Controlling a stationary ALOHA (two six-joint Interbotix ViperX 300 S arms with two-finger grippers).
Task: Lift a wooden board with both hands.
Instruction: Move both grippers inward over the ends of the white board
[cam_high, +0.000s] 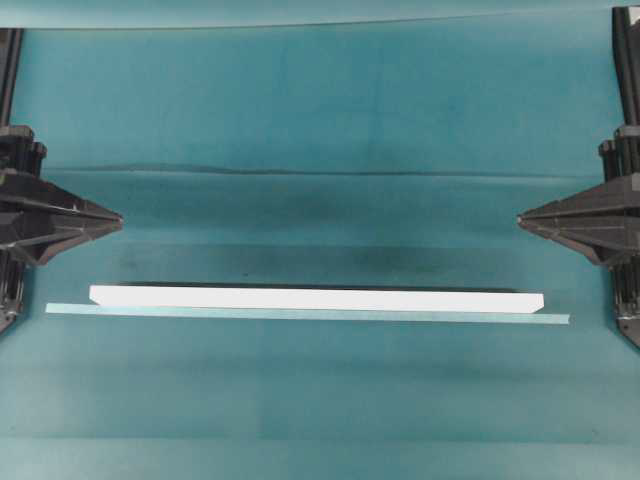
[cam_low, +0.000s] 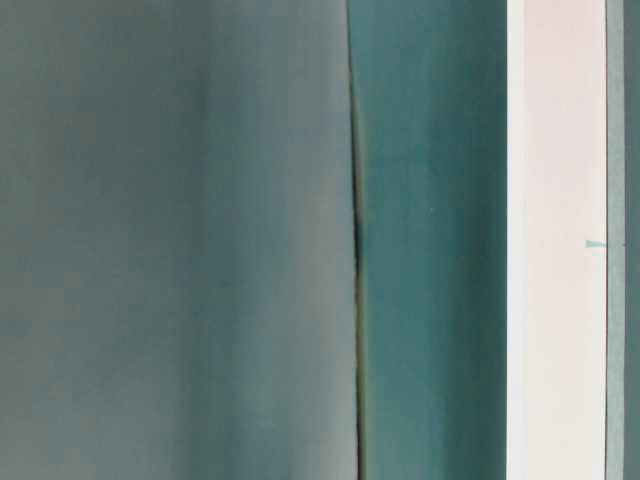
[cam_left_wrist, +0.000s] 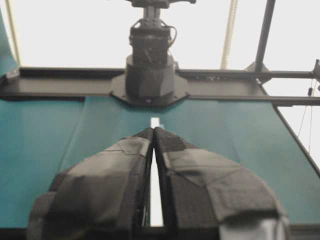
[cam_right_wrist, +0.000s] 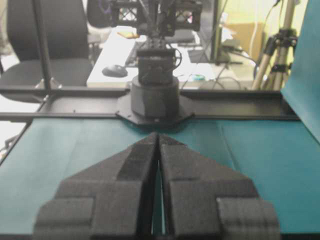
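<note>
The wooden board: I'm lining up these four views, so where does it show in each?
Overhead: the wooden board lies lengthwise below centre, along the pale teal strip.
Table-level: the board is a vertical white band at right.
Left wrist: probably the white sliver beyond the jaws' tips.
Right wrist: not visible.
Shared landmark: the teal cloth.

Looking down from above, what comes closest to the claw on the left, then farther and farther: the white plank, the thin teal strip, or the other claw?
From the left gripper:
1. wooden board, just below it.
2. teal strip, along the board's lower edge; nearly as close.
3. right gripper, far across the table.
</note>
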